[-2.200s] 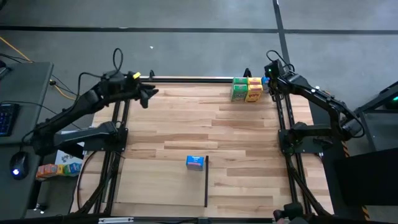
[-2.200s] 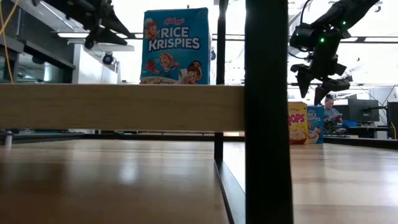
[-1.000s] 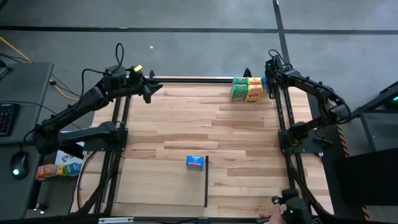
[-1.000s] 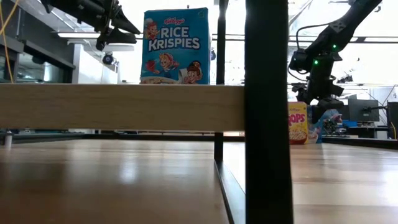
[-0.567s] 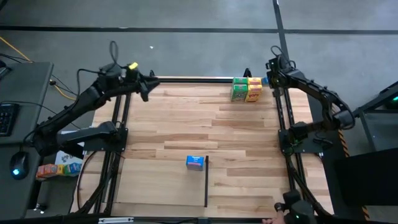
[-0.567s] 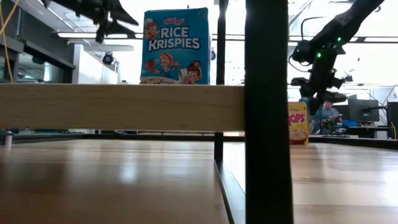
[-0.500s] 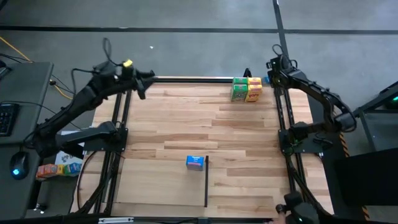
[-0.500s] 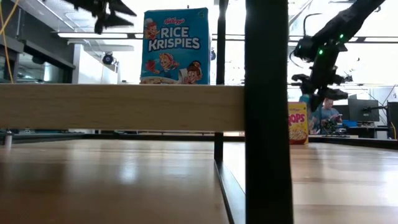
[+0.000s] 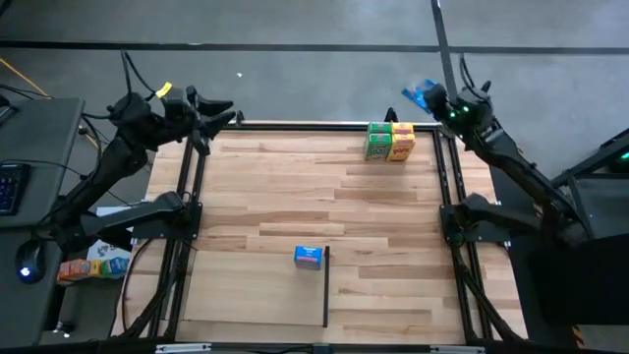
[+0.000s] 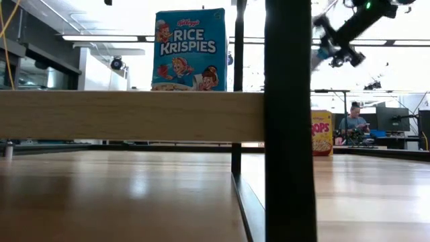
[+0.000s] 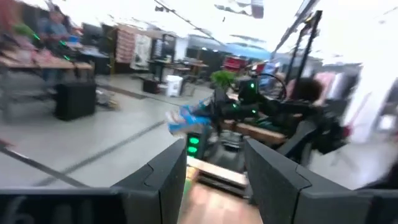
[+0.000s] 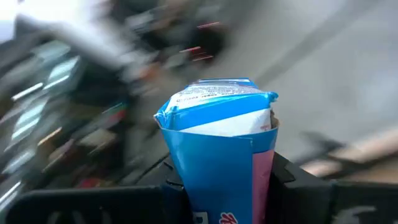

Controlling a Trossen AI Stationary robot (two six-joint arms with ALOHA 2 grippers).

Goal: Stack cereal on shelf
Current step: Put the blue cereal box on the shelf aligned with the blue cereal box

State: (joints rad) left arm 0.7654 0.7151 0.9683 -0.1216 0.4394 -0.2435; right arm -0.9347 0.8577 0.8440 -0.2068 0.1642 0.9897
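One blue cereal box (image 9: 309, 257) stands at the shelf (image 9: 325, 285), while the right gripper (image 9: 429, 96) pinches a second blue box (image 12: 221, 146) aloft (left gripper (image 9: 218, 111) spread, idle); green and yellow boxes (image 9: 390, 141) wait.

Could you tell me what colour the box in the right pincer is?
Blue box, clearest in the right wrist view.

A robotics lab or workshop, apparently: a wooden table (image 9: 324, 206) framed in black metal stands on bare grey floor (image 9: 295, 59), a keyboard (image 9: 8, 187) sits alongside, and a person (image 10: 353, 123) works at monitors behind.
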